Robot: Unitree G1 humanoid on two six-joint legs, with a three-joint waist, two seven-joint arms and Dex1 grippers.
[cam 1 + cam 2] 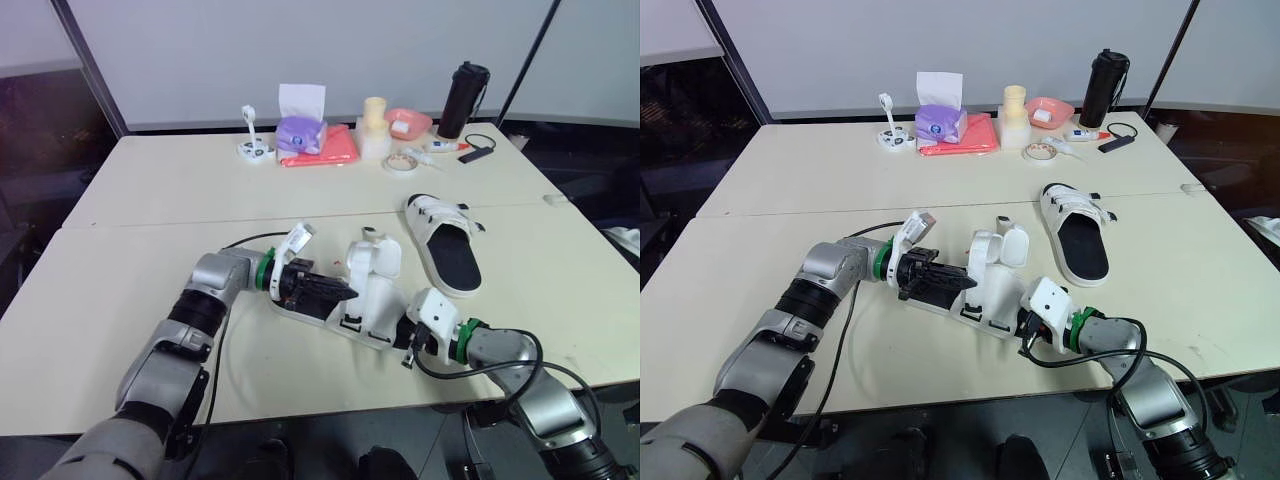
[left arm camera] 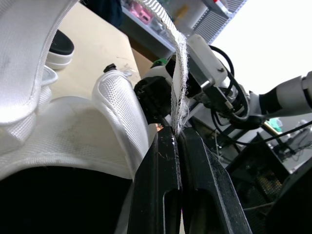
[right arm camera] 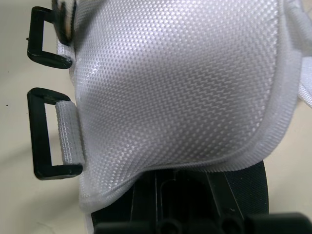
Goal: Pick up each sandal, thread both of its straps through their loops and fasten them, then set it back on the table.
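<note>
- The left gripper [image 1: 340, 292] is seen left of centre in the head view. It is clenched on a thin white strap [image 2: 178, 73] of the near sandal. In the left wrist view the strap is pinched between the two black fingers [image 2: 158, 185].
- The near sandal [image 1: 365, 285], white with a black footbed, is laid at lower centre on the cream table [image 1: 150, 200], with its flaps stood upright.
- In the right wrist view two black loops [image 3: 46, 146] are shown just beside the sandal's white mesh upper.
- The right gripper [image 1: 402, 338] is placed against the near sandal's right end, lower right of centre. Whether it is clamped or released cannot be told.
- A second sandal [image 1: 445, 240] is laid flat right of centre, apart from the first.
- Along the far edge, at upper centre, a purple tissue box [image 1: 300, 130], a red cloth [image 1: 335, 150], a tape roll [image 1: 400, 162] and a black bottle [image 1: 463, 100] are lined up.
</note>
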